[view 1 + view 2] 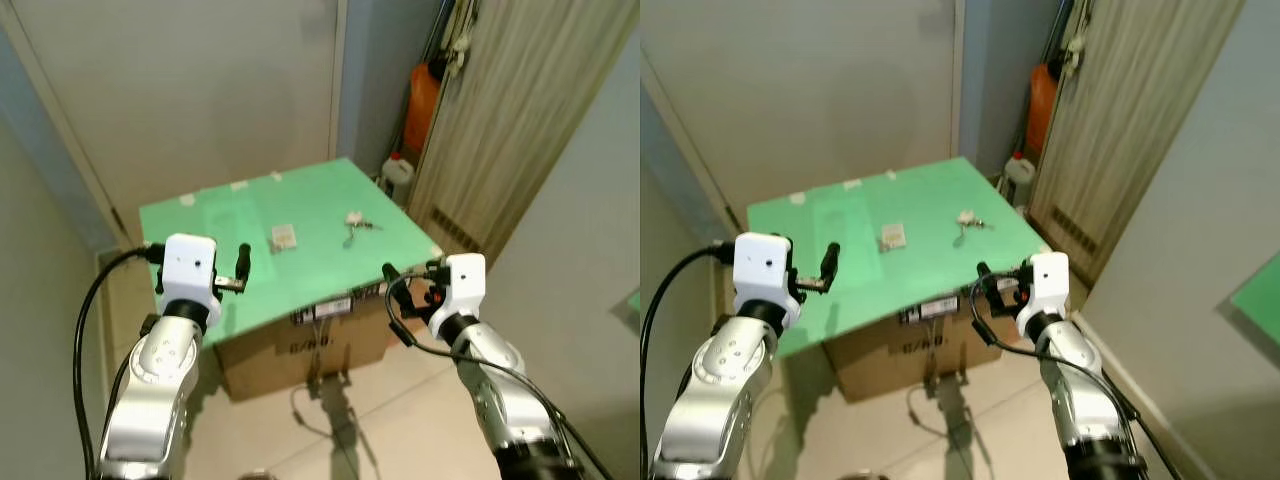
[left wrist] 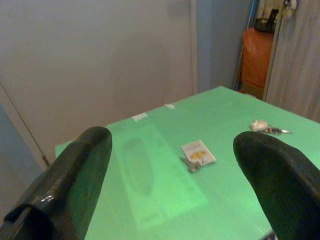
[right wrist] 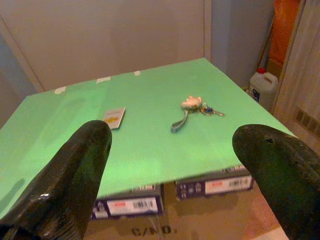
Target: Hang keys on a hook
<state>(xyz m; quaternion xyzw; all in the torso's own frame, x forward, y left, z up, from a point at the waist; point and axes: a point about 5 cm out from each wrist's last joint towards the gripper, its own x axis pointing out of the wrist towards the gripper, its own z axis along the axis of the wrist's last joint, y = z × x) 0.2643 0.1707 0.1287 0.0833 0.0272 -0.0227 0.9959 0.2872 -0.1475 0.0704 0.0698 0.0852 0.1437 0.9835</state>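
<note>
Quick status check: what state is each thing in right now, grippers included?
keys: lying flat on the green board, strap stretched out, untouched
card: lying flat on the board, apart from the keys
left gripper: open, empty, short of the board
right gripper: open, empty, short of the board
white jug: upright on the floor, capped

A green board (image 1: 250, 260) laid over cardboard boxes (image 3: 150, 220) offers broad open surface; 3 small items sit near its middle, a white card (image 1: 284, 237) with a small grey item against its edge and, well apart, a key bunch (image 3: 192, 107), with bare green between and around them; the left gripper (image 1: 238, 270) and right gripper (image 1: 395, 285), fingers spread, hover at the near edge; walls close the far side; a wooden door (image 1: 520, 130), orange container (image 1: 422, 105) and white jug (image 1: 397, 178) crowd the right corner.
</note>
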